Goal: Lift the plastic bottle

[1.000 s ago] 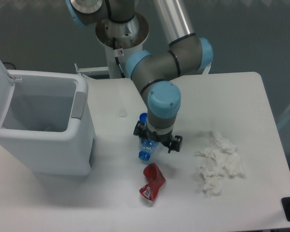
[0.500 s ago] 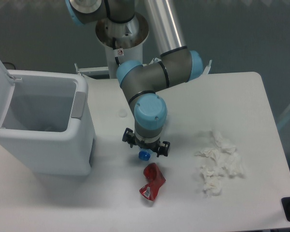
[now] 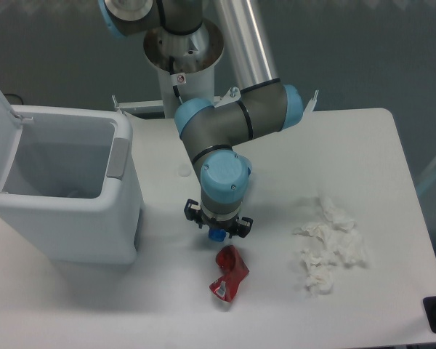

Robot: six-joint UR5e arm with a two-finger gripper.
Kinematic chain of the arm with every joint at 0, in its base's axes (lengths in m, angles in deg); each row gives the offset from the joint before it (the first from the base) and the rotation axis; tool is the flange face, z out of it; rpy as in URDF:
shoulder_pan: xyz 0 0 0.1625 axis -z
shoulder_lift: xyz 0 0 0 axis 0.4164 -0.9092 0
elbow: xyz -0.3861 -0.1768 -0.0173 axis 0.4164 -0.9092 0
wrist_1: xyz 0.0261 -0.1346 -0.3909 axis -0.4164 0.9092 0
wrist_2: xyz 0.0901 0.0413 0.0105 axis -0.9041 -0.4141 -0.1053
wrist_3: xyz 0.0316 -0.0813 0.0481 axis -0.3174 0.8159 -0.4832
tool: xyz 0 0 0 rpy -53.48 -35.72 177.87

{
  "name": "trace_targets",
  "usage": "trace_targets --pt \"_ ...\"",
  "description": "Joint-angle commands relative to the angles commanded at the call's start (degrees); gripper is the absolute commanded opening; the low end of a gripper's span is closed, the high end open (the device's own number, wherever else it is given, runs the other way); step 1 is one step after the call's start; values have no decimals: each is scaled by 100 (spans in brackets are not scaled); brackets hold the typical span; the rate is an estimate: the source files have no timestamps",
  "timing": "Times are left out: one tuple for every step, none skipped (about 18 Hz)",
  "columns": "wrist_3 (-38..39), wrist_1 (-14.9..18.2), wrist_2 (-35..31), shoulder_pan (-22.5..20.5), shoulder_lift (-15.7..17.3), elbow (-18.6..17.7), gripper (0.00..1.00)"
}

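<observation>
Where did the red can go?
The crushed red can lies on the white table near the front edge, just below the gripper and left of the crumpled tissue.

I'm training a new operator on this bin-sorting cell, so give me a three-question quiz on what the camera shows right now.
1. True or false: the crushed red can lies inside the white bin.
2. Which lies on the table nearest the end effector? A) the crumpled tissue B) the crushed red can C) the white bin
3. Fill in: the only part of the plastic bottle showing beneath the wrist is coloured ____.

Key: 1 false, it lies on the table. 2 B. 3 blue.
</observation>
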Motion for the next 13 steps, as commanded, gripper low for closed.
trace_targets --pt "9 0 0 0 0 0 36" --pt "0 0 0 0 9 9 31" --pt "-8 -9 0 0 26 9 22" --pt "-26 -9 9 0 44 44 17" --pt "-43 -9 0 -9 44 96 13" --pt "-52 0 -9 -9 44 166 13" --pt "-61 9 -35 -17 53 254 13" --pt "-70 17 -105 -44 61 307 13" --pt "-79 17 -175 -70 70 360 13" --pt "-96 17 -202 -88 79 430 14" --pt "-166 26 -220 -149 157 474 14" --pt "-288 44 -228 -193 254 501 14" --pt "-420 79 -237 -254 307 536 14"
